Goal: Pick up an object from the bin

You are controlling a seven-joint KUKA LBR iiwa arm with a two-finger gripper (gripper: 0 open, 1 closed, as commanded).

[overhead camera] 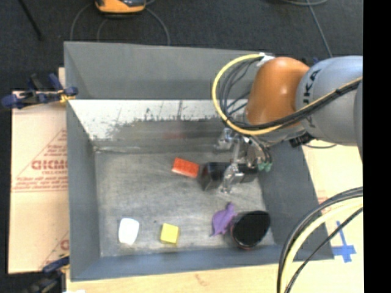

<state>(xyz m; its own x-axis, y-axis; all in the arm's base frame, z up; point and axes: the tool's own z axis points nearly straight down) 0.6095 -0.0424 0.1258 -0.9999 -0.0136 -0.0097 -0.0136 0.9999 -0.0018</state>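
Bin (79, 182) contents, left to right: white lump (128, 231) and yellow cube (169, 233) near the front wall; orange-red block (185, 168) at centre; small black object (212, 174) just beside it, with the gripper (229, 182) low at its right side, whether apart or together cannot be told; purple figure (223, 219) and black round object (250, 228) at front right.

Light is glaring white off the far wall of the bin (146, 116) at 12 o'clock. Soft shadows are lying on its floor.
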